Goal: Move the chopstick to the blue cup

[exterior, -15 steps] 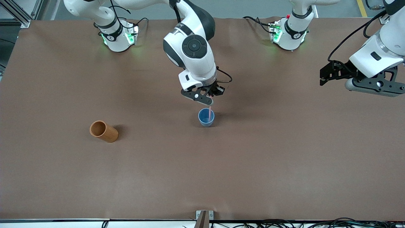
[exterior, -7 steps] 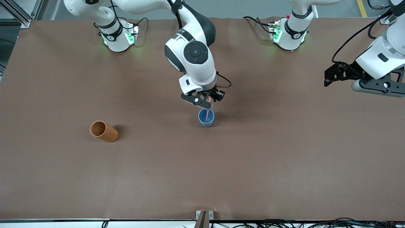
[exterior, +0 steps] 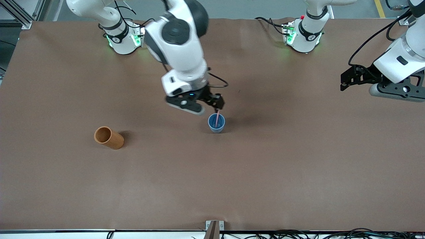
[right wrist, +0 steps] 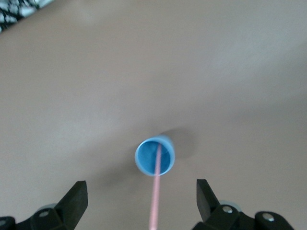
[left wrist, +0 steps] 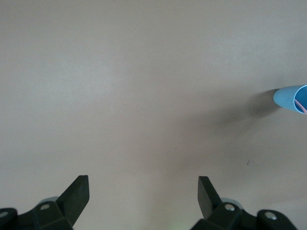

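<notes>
The light-blue cup [exterior: 216, 128] stands upright mid-table. The pale-pink chopstick [exterior: 217, 119] stands in it with its lower end inside, leaning on the rim and sticking up above it. My right gripper [exterior: 198, 112] hangs over the table just beside the cup, toward the right arm's end. It is open, and in the right wrist view the chopstick [right wrist: 155, 194] rises from the cup [right wrist: 147, 162] between the spread fingers, touching neither. My left gripper [exterior: 386, 94] waits open and empty above the left arm's end of the table; its wrist view catches the cup [left wrist: 288, 98] at the edge.
An orange-brown cylindrical cup [exterior: 109, 137] stands upright toward the right arm's end, at about the same distance from the front camera as the blue cup. Brown table cover [exterior: 212, 186] runs to all edges.
The right gripper opened and let go of the chopstick, then lifted and shifted toward the right arm's end. The chopstick stays in the blue cup. The left arm drew back slightly.
</notes>
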`<move>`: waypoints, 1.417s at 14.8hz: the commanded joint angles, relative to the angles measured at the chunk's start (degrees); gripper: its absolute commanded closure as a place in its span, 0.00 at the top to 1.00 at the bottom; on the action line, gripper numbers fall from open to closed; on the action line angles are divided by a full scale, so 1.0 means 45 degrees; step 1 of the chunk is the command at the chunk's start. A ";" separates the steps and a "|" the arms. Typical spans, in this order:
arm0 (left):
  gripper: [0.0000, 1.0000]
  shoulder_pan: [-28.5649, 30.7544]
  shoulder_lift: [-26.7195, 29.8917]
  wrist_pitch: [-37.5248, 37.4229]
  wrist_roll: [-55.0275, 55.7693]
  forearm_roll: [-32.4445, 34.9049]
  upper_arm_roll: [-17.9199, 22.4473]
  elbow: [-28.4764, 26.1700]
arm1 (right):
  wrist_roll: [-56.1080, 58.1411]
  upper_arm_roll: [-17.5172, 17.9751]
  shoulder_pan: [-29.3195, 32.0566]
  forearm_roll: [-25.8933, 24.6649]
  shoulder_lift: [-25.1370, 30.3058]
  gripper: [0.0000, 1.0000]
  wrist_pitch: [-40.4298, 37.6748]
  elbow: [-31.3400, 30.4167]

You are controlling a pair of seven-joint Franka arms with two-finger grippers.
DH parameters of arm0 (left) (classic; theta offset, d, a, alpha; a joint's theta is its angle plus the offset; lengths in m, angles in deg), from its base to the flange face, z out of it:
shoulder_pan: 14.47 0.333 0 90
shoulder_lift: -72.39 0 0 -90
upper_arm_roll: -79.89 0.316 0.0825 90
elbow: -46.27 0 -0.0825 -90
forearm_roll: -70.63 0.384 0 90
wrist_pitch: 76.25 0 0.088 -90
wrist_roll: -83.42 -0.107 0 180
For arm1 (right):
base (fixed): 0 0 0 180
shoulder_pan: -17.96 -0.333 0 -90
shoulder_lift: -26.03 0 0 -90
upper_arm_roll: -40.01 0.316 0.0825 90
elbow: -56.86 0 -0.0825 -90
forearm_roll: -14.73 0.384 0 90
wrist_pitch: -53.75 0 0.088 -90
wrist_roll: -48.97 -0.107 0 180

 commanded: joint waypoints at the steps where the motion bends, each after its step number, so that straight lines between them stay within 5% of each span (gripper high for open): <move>1: 1.00 0.0027 0.0175 0.0151 -0.0228 -0.0255 0.0059 -0.0172 | 0.2159 0.0199 0.1591 -0.0090 0.1640 1.00 -0.1629 -0.0543; 6: 1.00 0.0066 0.0272 0.0717 0.0006 -0.0079 0.0078 -0.0347 | 0.5930 0.0179 0.4248 -0.0420 0.3262 1.00 -0.3316 -0.1047; 15: 1.00 0.0691 0.0312 0.0697 -0.0267 -0.0255 0.0039 -0.0172 | 1.1128 0.0199 0.8311 -0.1086 0.6993 1.00 -0.3160 -0.5363; 21: 1.00 0.0692 -0.0098 0.0698 -0.0227 -0.0235 0.0059 0.0395 | 1.2595 0.0199 0.9076 -0.1067 0.7368 1.00 -0.4467 -0.4415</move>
